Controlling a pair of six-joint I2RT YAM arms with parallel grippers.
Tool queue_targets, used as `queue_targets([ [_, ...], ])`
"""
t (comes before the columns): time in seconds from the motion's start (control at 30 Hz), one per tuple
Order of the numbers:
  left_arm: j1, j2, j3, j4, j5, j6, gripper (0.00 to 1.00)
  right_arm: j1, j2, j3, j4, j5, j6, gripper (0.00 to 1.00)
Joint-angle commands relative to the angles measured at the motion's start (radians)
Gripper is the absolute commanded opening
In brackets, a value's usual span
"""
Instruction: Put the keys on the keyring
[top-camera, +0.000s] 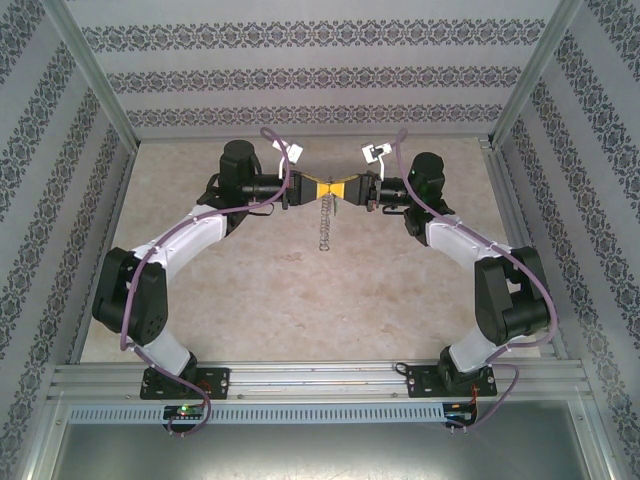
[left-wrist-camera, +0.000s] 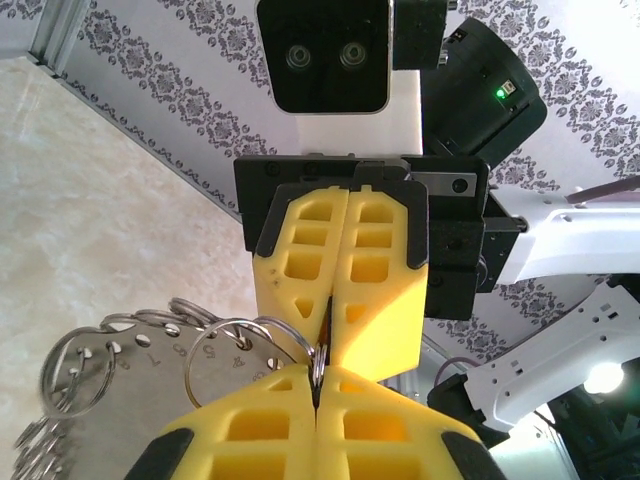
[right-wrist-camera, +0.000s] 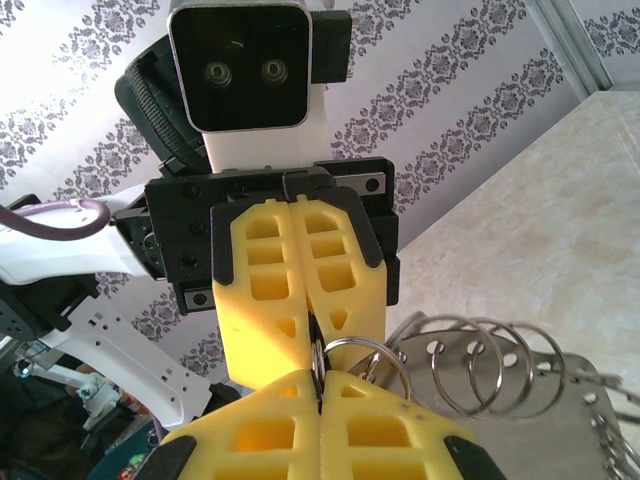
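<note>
The left tool (top-camera: 325, 188) is shut tight. Its 2 yellow fingers (left-wrist-camera: 250, 440) press flat together at the bottom of the left wrist view and pinch a thin wire ring at their tips. The right tool (top-camera: 346, 189) is shut tight too. Its 2 yellow fingers (right-wrist-camera: 390, 435) sit at the bottom of the right wrist view and pinch a wire ring at the very same spot.

The 2 tools meet tip to tip. In each wrist view the other tool comes down from the top of the frame, and the 2 sets of tips almost touch in the middle.

The keyring (top-camera: 323, 225) is held between them, up in the air. In the top view it hangs straight down from the meeting spot, just above the middle of the frame, like a thin grey chain. Close up it is a flat grey metal piece with little holes near its edge, and many small rings (left-wrist-camera: 250, 321) go through the holes. It shows in the lower left of the left wrist view and in the lower right of the right wrist view (right-wrist-camera: 545, 420).

Under it lies the pale stone-look bench (top-camera: 250, 300). Both arms reach in from the lower corners and bend in toward the middle. Walls with dark flower stripes (top-camera: 300, 80) stand around the bench.
</note>
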Motion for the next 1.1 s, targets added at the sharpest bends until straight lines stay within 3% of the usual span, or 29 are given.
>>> queue_targets([
  [0.0, -0.023, 0.003, -0.007, 0.14, 0.042, -0.03, 0.0, -0.004, 0.006, 0.011, 0.037, -0.001, 0.008, 0.0],
  [0.07, -0.026, 0.001, -0.023, 0.182, 0.04, -0.052, 0.0, -0.006, -0.009, 0.002, 0.047, 0.016, 0.021, 0.03],
  [0.13, -0.026, -0.003, -0.041, 0.227, 0.032, -0.073, 0.0, -0.011, -0.039, -0.013, 0.05, 0.048, 0.025, 0.26],
  [0.27, -0.029, -0.022, -0.085, 0.304, 0.009, -0.105, 0.0, -0.031, -0.108, -0.062, 0.051, 0.108, 0.025, 0.4],
  [0.63, -0.029, -0.09, -0.164, 0.396, -0.045, -0.146, 0.0, -0.043, -0.305, -0.311, -0.007, 0.411, -0.056, 0.49],
  [1.07, -0.031, -0.112, -0.188, 0.444, -0.112, -0.168, 0.0, 0.136, -0.441, -0.375, -0.215, 0.699, -0.264, 0.5],
])
